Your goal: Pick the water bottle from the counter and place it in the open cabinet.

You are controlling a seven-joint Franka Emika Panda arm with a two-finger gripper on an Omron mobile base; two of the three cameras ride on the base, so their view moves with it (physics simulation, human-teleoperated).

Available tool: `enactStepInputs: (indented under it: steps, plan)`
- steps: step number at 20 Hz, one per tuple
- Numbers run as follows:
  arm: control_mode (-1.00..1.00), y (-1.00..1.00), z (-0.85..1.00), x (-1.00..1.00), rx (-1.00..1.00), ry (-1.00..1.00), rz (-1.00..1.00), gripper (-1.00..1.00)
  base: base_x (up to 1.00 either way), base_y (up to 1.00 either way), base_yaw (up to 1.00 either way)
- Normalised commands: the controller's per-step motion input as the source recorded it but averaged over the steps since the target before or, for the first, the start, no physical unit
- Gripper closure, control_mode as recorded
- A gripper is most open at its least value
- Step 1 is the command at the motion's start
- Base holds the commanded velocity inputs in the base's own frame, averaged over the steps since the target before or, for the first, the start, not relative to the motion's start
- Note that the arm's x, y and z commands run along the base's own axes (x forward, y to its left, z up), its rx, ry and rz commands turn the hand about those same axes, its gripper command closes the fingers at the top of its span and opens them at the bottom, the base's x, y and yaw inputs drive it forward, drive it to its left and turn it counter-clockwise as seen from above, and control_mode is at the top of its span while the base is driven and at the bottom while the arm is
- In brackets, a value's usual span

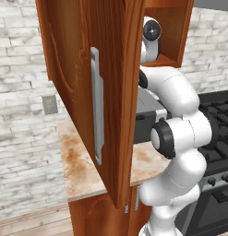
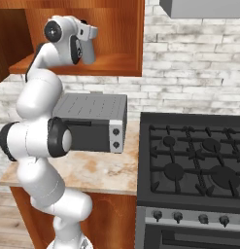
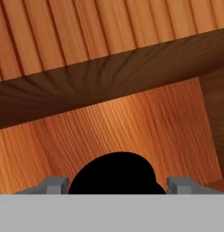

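The black cap of the water bottle (image 3: 115, 174) bulges up between my two grey fingertips (image 3: 56, 185), so my gripper (image 3: 117, 186) is shut on the bottle. In the right base view the gripper (image 2: 86, 48) is inside the open cabinet (image 2: 116, 29), holding the dark grey bottle (image 2: 87, 54) just above the bare wooden shelf (image 2: 114, 65). I cannot tell whether the bottle touches the shelf. Ahead of the hand are the cabinet's back wall and ceiling. The marble counter (image 2: 92, 172) lies below.
The cabinet door (image 1: 87, 92) with its long silver handle (image 1: 97, 110) swings out, hiding much of the left base view. A grey box-shaped appliance (image 2: 94, 121) stands on the counter under the cabinet. A black stove (image 2: 194, 160) is to the right, a hood (image 2: 204, 7) above it.
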Motion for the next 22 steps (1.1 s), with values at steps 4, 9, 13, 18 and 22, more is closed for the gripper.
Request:
enactStepInputs:
  steps: [4,9,13,18,22]
  plan:
    - [-1.00,0.00,-0.31,0.39,0.00,0.00,0.00,1.00,0.00,0.00,0.00]
    - [-1.00,-0.05,-0.60,0.09,0.00,0.00,0.00,1.00,0.00,0.00,0.00]
    - [-1.00,0.00,-0.11,0.03,0.00,0.00,0.00,1.00,0.00,0.00,0.00]
    - [-1.00,0.00,0.00,0.01,0.00,0.00,0.00,-1.00,0.00,0.00,0.00]
    - [-1.00,0.00,0.00,0.13,0.00,0.00,0.00,-1.00,0.00,0.00,0.00]
